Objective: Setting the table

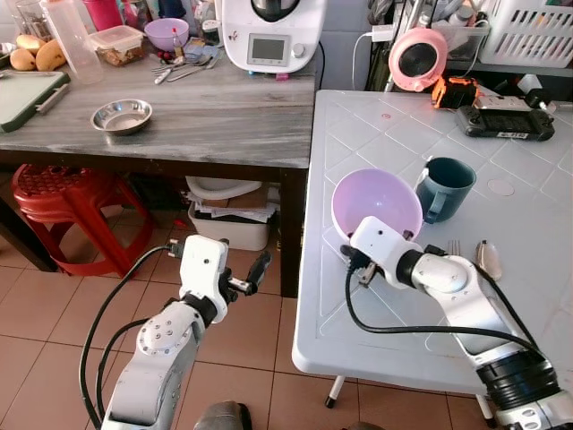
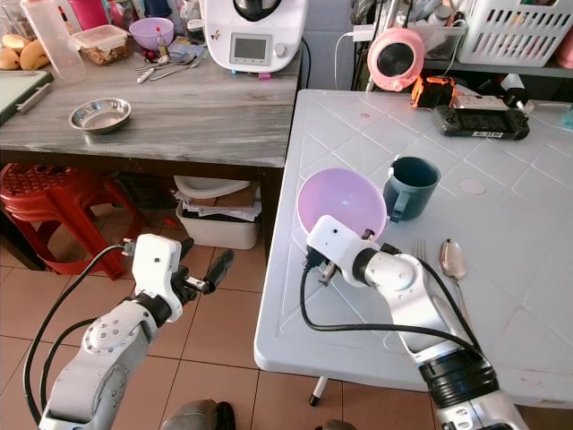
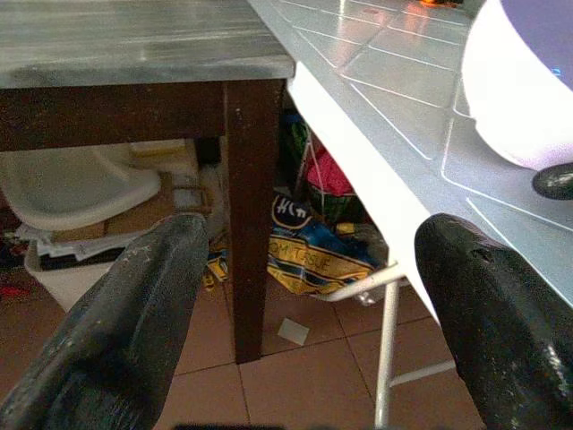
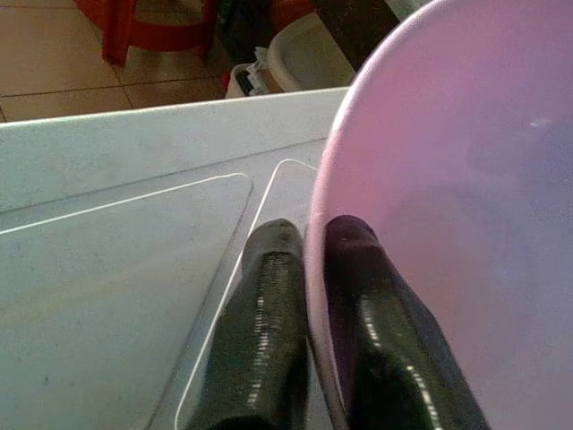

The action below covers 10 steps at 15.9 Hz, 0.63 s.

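Your left gripper (image 1: pixel 258 269) hangs off the table edge over the tiled floor (image 1: pixel 54 340), fingers (image 3: pixel 134 313) spread wide with nothing between them. Its wrist view looks past them at the dark leg of the wooden counter (image 3: pixel 246 206) and the white table's edge (image 3: pixel 358 152).

Far left on the grey wooden counter (image 1: pixel 215 116) you have a steel bowl (image 1: pixel 122 116), a second purple bowl (image 1: pixel 166 33) at the back, loose cutlery (image 1: pixel 183 67) and a white kitchen machine (image 1: pixel 270 34). A red stool (image 1: pixel 67 202) sits under the counter, with a white bin (image 1: pixel 228 224) of papers beside it.

Moving right, the white plastic table (image 1: pixel 376 340) carries the task things. Your right gripper (image 4: pixel 304 269) is pinched on the near rim of the purple bowl (image 1: pixel 376 202): one finger outside the wall, one inside, rim pressed between them. The bowl looks tipped, its mouth facing up toward you; you cannot tell whether its base touches the table.

Just beside the bowl on its right stands a dark teal mug (image 1: pixel 444 188), upright, handle toward the bowl. Nearer you and further right, a fork (image 1: pixel 454 248) and a spoon (image 1: pixel 489 260) lie side by side on the table, partly hidden by your right arm. At the table's far side lie a black handheld device (image 1: pixel 504 121) and a pink round gadget (image 1: pixel 418 58).
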Available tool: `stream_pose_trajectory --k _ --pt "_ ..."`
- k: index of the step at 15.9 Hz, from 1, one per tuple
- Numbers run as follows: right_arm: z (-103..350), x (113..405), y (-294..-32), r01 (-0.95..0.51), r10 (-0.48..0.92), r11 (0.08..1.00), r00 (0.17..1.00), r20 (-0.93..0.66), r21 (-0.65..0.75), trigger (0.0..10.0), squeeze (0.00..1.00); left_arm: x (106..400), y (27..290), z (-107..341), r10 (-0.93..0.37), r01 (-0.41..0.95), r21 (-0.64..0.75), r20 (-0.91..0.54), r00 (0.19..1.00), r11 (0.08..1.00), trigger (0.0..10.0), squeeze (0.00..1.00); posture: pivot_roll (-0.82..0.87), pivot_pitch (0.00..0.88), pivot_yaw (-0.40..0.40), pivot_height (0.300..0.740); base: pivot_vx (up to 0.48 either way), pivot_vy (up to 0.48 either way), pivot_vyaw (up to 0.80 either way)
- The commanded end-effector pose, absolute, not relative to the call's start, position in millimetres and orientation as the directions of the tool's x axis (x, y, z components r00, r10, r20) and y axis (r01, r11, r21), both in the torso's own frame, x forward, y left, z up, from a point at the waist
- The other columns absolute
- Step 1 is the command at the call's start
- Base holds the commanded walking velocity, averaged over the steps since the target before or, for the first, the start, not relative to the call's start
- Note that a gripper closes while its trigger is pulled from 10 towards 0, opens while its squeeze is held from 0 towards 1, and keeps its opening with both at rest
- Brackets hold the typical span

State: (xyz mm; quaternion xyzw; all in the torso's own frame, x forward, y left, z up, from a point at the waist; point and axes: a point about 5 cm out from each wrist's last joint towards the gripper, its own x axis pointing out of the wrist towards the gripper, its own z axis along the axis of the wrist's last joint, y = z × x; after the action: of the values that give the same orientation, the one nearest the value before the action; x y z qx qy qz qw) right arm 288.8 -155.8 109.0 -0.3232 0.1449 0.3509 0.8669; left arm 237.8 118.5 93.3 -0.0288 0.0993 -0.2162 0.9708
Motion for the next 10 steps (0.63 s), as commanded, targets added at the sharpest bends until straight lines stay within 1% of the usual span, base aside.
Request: stream_pose_trajectory --k 1,2,5,6,7,8,9,10 --pt "110 288 -155 -0.698 0.52 0.548 0.716 -0.467 -0.46 0.0 0.0 241 120 92 -0.418 0.409 -0.086 -0.196 0.887 0.909 10.0 0.0 -0.02 0.0 0.025 0.74 0.0 0.0 0.0" --pt "110 288 -155 -0.697 0.518 0.55 0.717 -0.467 -0.461 0.0 0.0 241 119 92 -0.417 0.408 -0.085 -0.197 0.887 0.909 10.0 0.0 -0.02 0.0 0.026 0.74 0.0 0.0 0.0" --pt "106 287 -157 -0.656 0.496 0.583 0.755 -0.429 -0.48 0.0 0.0 242 120 88 -0.395 0.385 -0.088 -0.203 0.896 0.919 10.0 0.0 -0.03 0.0 0.024 0.74 0.0 0.0 0.0" --pt "115 290 -152 -0.605 0.507 0.62 0.795 -0.333 -0.5 0.0 0.0 245 123 87 -0.371 0.361 -0.085 -0.208 0.905 0.929 10.0 0.0 -0.03 0.0 0.021 0.74 0.0 0.0 0.0" --pt "125 294 -147 -0.553 0.501 0.659 0.828 -0.25 -0.509 1.1 0.0 248 127 88 -0.343 0.332 -0.084 -0.203 0.917 0.939 10.0 0.0 -0.03 0.0 0.02 0.74 0.0 0.0 0.0" --pt "134 295 -141 -0.521 0.502 0.686 0.844 -0.186 -0.508 7.2 0.0 251 133 90 -0.316 0.305 -0.084 -0.192 0.929 0.949 10.0 0.0 -0.04 0.0 0.023 0.74 0.0 0.0 0.0" --pt "139 295 -137 -0.493 0.493 0.703 0.857 -0.149 -0.513 10.0 0.0 254 138 91 -0.296 0.284 -0.089 -0.191 0.936 0.955 10.0 0.0 -0.03 0.0 0.021 0.74 0.0 0.0 0.0" --pt "141 294 -136 -0.475 0.485 0.723 0.866 -0.121 -0.502 10.0 0.0 257 139 92 -0.29 0.277 -0.091 -0.187 0.939 0.956 10.0 0.0 -0.03 0.0 0.021 0.74 0.0 0.0 0.0"
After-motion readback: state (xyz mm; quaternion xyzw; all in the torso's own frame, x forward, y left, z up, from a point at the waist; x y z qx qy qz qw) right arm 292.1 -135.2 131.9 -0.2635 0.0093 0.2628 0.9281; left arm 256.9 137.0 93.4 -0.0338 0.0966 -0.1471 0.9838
